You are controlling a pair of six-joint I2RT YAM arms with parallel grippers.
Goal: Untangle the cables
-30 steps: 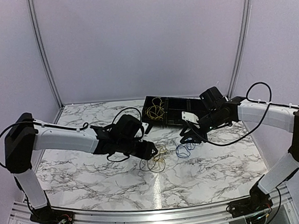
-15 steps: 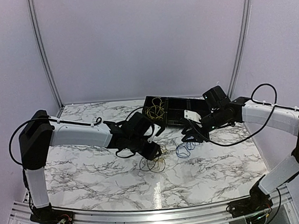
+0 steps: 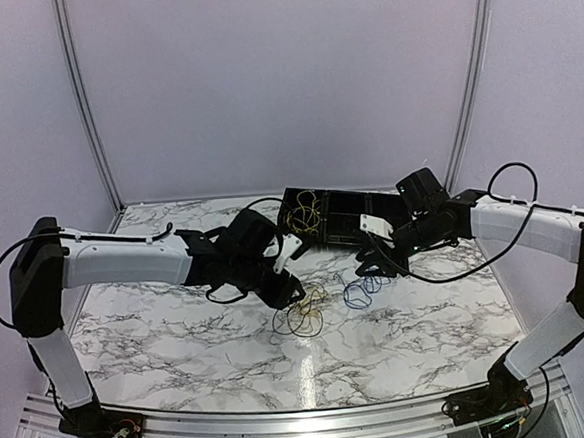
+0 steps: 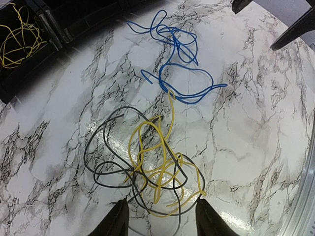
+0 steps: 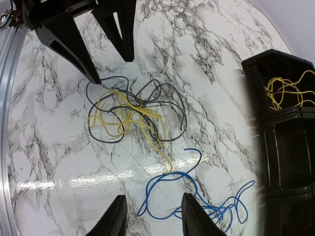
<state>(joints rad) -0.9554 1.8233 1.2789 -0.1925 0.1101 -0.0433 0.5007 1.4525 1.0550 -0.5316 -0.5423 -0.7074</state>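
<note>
A yellow cable [image 4: 157, 162] and a black cable [image 4: 108, 157] lie tangled together on the marble table [image 3: 180, 337]. A blue cable [image 4: 179, 64] lies just beyond them, with the yellow cable's end touching its loop. In the top view the tangle [image 3: 304, 318] sits mid-table and the blue cable [image 3: 362, 289] to its right. My left gripper [image 4: 160, 221] is open and empty, hovering over the tangle's near edge. My right gripper [image 5: 150, 216] is open and empty above the blue cable [image 5: 197, 206]. The right wrist view also shows the yellow-black tangle [image 5: 130, 115].
A black compartment box [image 3: 337, 221] stands at the back of the table. Its left compartment holds another yellow cable [image 3: 302, 216], also seen in the left wrist view [image 4: 17, 42] and the right wrist view [image 5: 290, 91].
My left gripper has stayed over the tangle, its arm swinging in and then drawing back. My right gripper moved slightly up and back over the blue cable. The cables lie about as before.
</note>
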